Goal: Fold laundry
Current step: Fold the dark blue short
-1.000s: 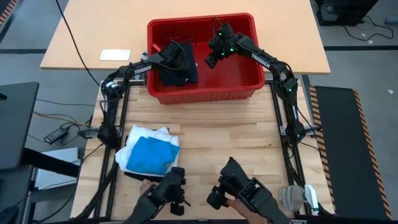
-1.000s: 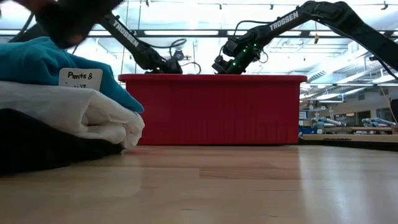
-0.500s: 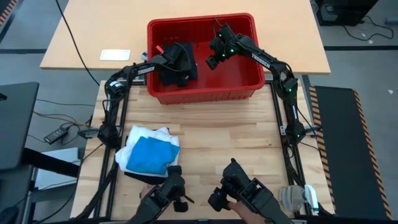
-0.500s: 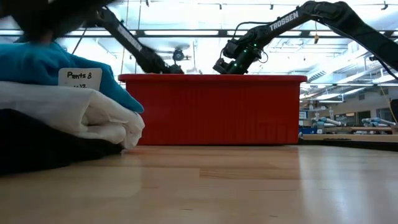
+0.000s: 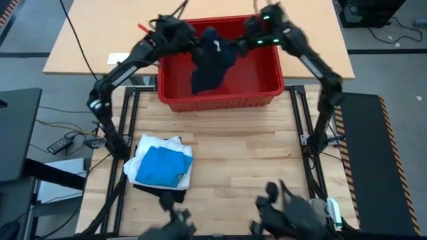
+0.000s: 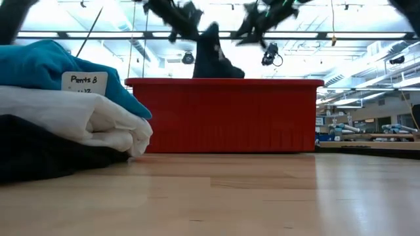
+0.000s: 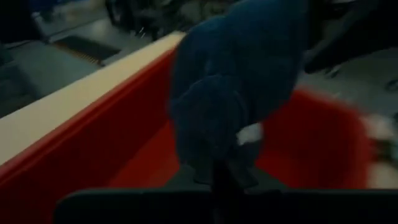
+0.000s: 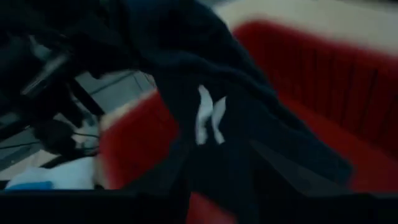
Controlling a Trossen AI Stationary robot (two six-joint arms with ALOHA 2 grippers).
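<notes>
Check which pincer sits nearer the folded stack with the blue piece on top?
Left. The left pincer is over the red basket's left half, on the folded stack's side; the right pincer is over its right half, farther away. Both are at the dark garment.

Red basket (image 5: pixel 267 93) blocks table's far end; folded stack (image 5: pixel 160 167) occupies near-left; bare wood (image 5: pixel 253 160) between, passable.
</notes>
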